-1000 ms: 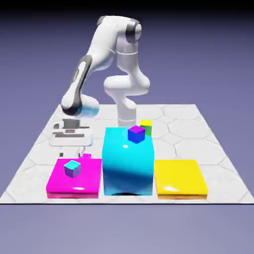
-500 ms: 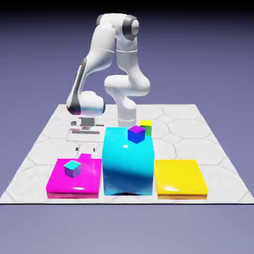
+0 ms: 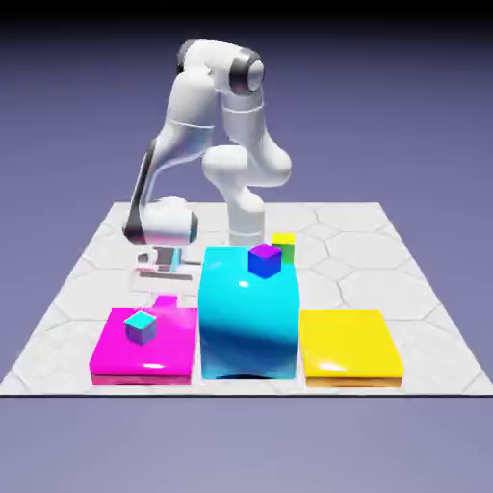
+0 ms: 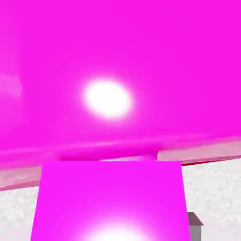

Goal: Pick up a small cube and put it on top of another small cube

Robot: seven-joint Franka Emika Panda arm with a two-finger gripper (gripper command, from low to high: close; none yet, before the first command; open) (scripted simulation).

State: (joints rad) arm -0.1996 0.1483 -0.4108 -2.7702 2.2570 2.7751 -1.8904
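The small magenta cube [image 3: 165, 302] sits just behind the flat magenta slab [image 3: 168, 354], low by the table. My gripper [image 3: 164, 289] stands right over it, fingers pointing down around it. In the hand view the same cube [image 4: 110, 202] fills the space between the fingers of the gripper [image 4: 117, 229]. Only the right fingertip [image 4: 195, 226] shows, pressed against the cube's edge; the left one is hidden. The gripper looks shut on the cube. The other small cube [image 3: 265, 260], purple on top with dark blue sides, rests on top of the big cyan block [image 3: 247, 323].
A cyan-topped small cube [image 3: 141, 327] lies on the magenta slab, which fills the upper hand view [image 4: 117, 70]. A yellow slab [image 3: 349, 345] lies to the exterior view's right of the cyan block. A yellow-green cube [image 3: 284, 240] peeks out behind the block.
The hand swung from the exterior view's left to a spot over the magenta cube, and its fingers drew in around it. The other cubes stayed put.
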